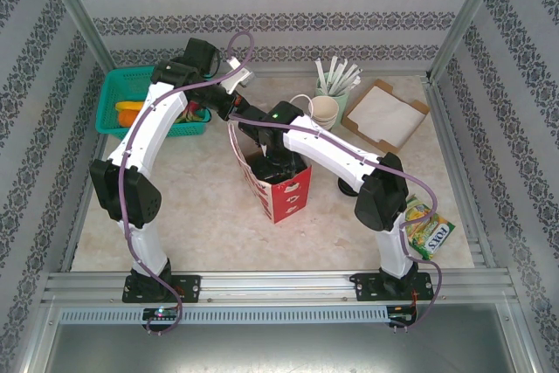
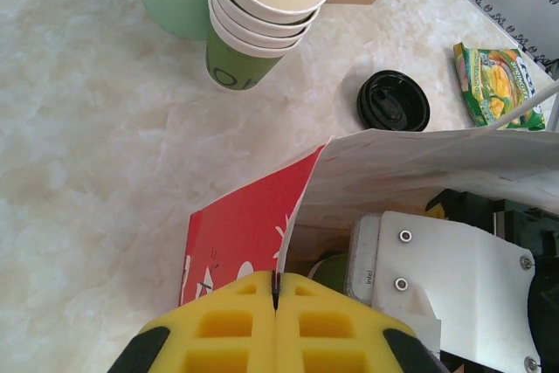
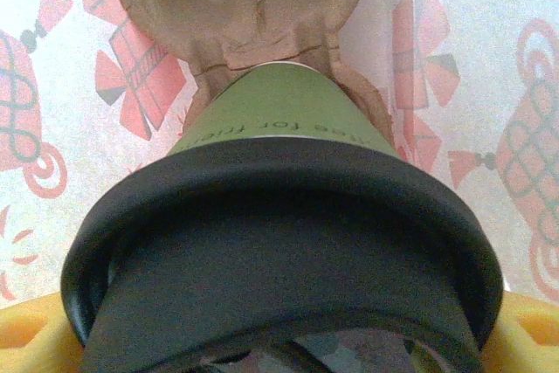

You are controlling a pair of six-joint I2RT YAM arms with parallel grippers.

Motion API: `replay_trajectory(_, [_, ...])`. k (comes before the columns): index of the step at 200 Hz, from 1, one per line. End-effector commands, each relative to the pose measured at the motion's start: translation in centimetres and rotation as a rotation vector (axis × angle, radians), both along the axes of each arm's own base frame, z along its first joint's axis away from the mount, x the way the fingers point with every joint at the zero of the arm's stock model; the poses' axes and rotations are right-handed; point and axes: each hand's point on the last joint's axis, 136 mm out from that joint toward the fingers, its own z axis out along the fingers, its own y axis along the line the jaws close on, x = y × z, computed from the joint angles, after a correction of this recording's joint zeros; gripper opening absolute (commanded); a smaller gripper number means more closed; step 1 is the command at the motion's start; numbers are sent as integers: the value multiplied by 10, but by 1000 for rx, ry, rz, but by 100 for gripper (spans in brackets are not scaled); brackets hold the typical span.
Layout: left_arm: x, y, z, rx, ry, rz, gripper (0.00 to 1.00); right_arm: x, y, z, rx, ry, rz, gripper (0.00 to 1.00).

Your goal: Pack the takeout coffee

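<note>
One cup (image 3: 279,120), one bag (image 2: 244,224): the cup is down inside the bag, both arms on the job.
Left gripper (image 2: 276,321) has its jaws together, pinched on the bag rim. My read: that keeps the mouth open and stops the bag tipping. Right gripper (image 3: 279,347) reaches in from above, fingers (image 3: 26,338) wide either side of the black lid, and looks clamped on the cup. The cup's base is near the brown moulded cup carrier in the bag; can't tell if it touches. A top grip makes sense, since the bag is too narrow for side access. Counts: 2 grippers, 1 lidded cup, 1 bag, 1 stack (image 2: 262,32) of lidless cups (4 by my count), 1 loose lid (image 2: 393,100) (may be more stacked), 1 packet (image 2: 493,85), 1 basket (image 1: 118,89), 1 tray (image 1: 417,111).
</note>
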Motion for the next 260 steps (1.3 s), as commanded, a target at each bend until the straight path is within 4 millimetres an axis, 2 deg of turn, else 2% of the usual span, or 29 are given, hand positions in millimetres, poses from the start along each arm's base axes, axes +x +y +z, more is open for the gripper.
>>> replay_trajectory(1, [-4,4,21,-11,-66,1,0,-12,-9,4,-51,50,-13,44])
replay_trajectory(101, [-3,4,20,-9,-65,1,0,-12,-10,-1,-66,66,-2,44])
replay_trajectory(260, [2,5,20,0,-83,19,0,-23,-18,1,-100,104,2,44])
